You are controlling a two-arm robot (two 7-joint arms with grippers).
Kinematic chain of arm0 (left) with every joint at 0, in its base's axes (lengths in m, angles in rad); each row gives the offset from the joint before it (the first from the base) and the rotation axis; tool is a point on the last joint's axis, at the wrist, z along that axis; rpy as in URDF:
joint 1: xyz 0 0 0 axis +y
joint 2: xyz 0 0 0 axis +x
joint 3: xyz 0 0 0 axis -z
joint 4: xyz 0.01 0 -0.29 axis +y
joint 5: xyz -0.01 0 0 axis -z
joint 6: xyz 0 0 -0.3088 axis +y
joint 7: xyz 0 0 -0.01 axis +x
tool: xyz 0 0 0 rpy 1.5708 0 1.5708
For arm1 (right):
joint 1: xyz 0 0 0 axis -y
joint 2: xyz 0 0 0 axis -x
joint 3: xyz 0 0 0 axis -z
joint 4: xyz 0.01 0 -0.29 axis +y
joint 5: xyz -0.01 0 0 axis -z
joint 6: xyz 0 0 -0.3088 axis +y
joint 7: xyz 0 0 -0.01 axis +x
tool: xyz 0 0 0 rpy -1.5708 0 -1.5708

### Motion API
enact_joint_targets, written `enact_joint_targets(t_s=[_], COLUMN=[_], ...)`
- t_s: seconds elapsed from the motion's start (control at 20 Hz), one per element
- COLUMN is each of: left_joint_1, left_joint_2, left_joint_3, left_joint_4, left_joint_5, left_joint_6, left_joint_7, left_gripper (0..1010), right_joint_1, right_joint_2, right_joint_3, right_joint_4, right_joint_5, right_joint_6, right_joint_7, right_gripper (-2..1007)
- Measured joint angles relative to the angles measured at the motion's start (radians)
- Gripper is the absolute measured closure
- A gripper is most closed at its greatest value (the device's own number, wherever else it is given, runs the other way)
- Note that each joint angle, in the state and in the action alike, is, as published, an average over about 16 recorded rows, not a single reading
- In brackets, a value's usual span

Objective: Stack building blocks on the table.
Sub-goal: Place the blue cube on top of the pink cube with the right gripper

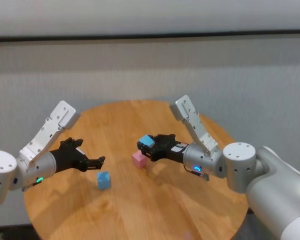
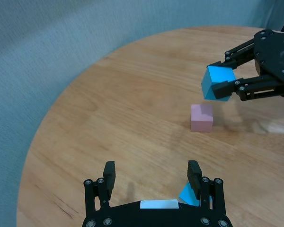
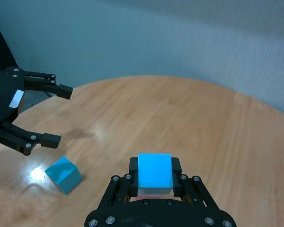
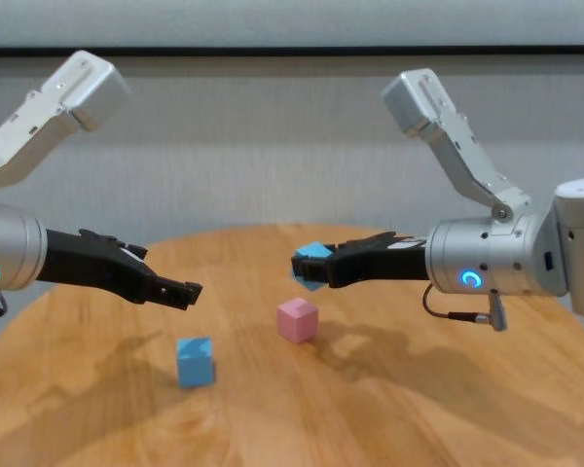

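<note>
My right gripper (image 1: 145, 145) is shut on a light blue cube (image 1: 147, 141) and holds it in the air just above the pale pink cube (image 1: 139, 159), which sits near the middle of the round wooden table (image 1: 155, 215). The held cube also shows in the right wrist view (image 3: 155, 172) and the chest view (image 4: 313, 264). A second light blue cube (image 1: 104, 180) lies on the table to the left front. My left gripper (image 1: 101, 161) is open and empty, hovering just above and behind that cube (image 2: 186, 195).
A grey wall (image 1: 150, 70) stands behind the table. The table's round edge (image 1: 35, 210) runs close under my left arm. Bare wood lies at the front and right of the table top (image 4: 448, 409).
</note>
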State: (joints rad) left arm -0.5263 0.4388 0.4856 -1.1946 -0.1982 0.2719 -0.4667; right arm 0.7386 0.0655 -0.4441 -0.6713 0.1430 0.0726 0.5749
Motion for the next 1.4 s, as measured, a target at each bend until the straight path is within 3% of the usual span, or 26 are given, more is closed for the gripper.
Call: enact_joint_targets(t_s=[0.5, 0.9, 1.4], left_joint_1=[0.000, 0.000, 0.000], left_joint_2=[0.000, 0.000, 0.000], left_joint_3=[0.000, 0.000, 0.000], left_joint_4=[0.000, 0.000, 0.000], left_joint_5=[0.000, 0.000, 0.000], left_joint_6=[0.000, 0.000, 0.000], left_joint_7=[0.000, 0.000, 0.000], left_gripper=[9, 9, 9], right_joint_1=[0.010, 0.045, 0.083], right_joint_2=[-0.021, -0.040, -0.065], right_joint_3=[-0.028, -0.038, -0.035], right_joint_4=[0.020, 0.091, 0.174], right_joint_5=[0.000, -0.005, -0.020], right_joint_6=[0.025, -0.008, -0.043], right_joint_7=[-0.031, -0.031, -0.032], right_gripper=[635, 636, 636])
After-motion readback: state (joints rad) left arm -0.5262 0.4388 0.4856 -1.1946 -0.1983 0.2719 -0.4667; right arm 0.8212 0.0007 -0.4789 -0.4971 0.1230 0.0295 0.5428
